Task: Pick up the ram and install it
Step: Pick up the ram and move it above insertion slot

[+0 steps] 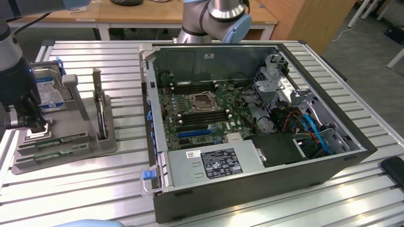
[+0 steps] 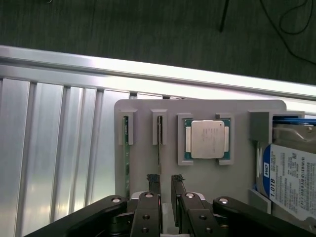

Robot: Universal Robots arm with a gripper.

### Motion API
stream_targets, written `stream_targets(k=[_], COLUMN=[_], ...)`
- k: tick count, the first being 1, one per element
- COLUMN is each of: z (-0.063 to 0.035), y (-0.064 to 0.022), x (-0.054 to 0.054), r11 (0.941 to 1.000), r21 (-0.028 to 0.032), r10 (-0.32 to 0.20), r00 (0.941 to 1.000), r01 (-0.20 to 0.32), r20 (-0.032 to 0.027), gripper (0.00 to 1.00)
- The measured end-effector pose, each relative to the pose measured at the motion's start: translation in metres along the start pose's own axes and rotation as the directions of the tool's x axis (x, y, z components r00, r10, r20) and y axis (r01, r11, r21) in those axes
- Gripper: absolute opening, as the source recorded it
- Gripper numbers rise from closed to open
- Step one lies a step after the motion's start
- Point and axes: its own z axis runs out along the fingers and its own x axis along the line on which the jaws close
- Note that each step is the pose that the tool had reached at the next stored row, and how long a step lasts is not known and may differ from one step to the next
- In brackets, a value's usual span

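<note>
Claw point(image 2: 165, 181) hangs part-open above the memory stick point(image 2: 159, 140)

Its two fingers point(image 2: 152, 186) stand a little apart, and I see nothing between them, so it holds nothing. The memory stick stands on its thin edge in a slot of the grey holder point(image 2: 237, 111). The near end of the stick runs up to the fingertips, but I cannot tell whether they touch it. A second stick point(image 2: 126, 148) stands in the next slot, just beside.

What may go wrong, I think, is this: the gap between the fingers is narrow and the stick is thin. If the claw sits a little to one side, a finger may press on the top edge or catch the second stick. A crooked hold would tilt the stick, and then it would not go straight into a slot inside the open computer case point(image 1: 369, 147).

The room has a grey floor point(image 1: 372, 52) and a wooden desk point(image 1: 158, 16) behind. The table point(image 1: 94, 56) is made of bright metal slats. It carries the case and, near it on the exterior view's left, the holder. In the holder there is also a hard drive point(image 2: 291, 173), and a small square processor chip point(image 2: 206, 139) between the drive and the sticks.
</note>
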Motion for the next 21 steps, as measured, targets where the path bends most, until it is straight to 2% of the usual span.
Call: stream_targets(k=[10,21], z=[0.0066,0.0175], y=[-0.0064,-0.0096], x=[0.020,0.039], r11=[1.0000,1.0000], r21=[-0.0001,0.0020], r10=[-0.001,-0.004], r00=[1.0000,1.0000], r01=[0.001,0.004], r20=[-0.0001,-0.0010], gripper=[0.24,0.24])
